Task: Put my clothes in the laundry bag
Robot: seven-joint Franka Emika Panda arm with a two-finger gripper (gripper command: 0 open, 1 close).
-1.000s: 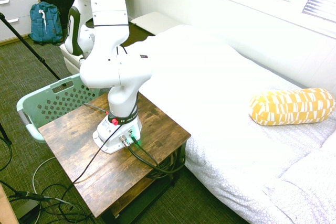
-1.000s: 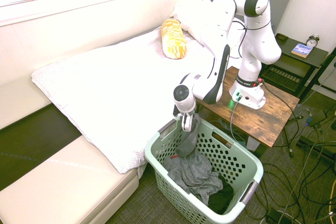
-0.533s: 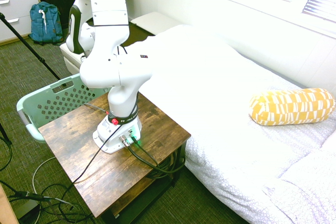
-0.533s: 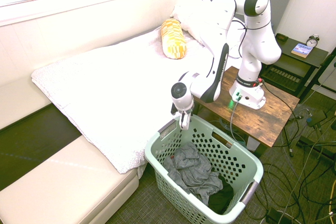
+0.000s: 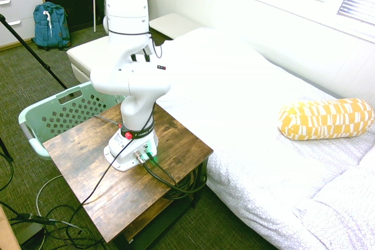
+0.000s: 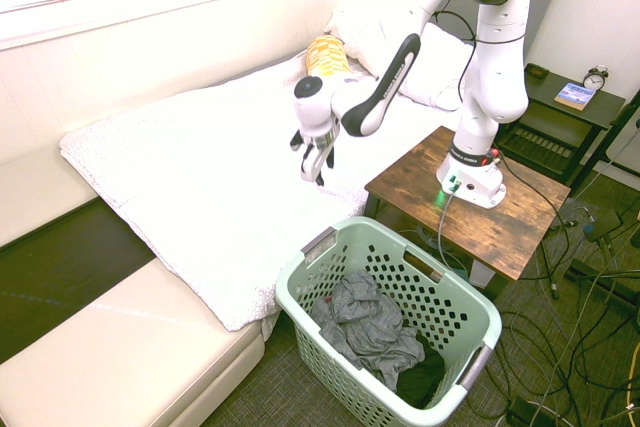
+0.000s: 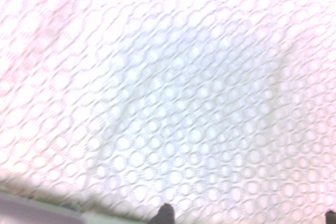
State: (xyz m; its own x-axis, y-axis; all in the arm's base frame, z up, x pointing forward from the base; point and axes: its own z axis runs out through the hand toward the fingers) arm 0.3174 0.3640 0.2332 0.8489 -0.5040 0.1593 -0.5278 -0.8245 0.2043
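Beside the bed, clothes inside laundry bag.

Laundry bag: matt perforated plastic. Clothes: soft crumpled cloth. Bed cover: textured white fabric w/ bubble pattern. Tabletop: rough dark wood.

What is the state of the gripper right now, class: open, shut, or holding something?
Gripper: open and empty, above the white bed cover; the clothes lie in the laundry bag.
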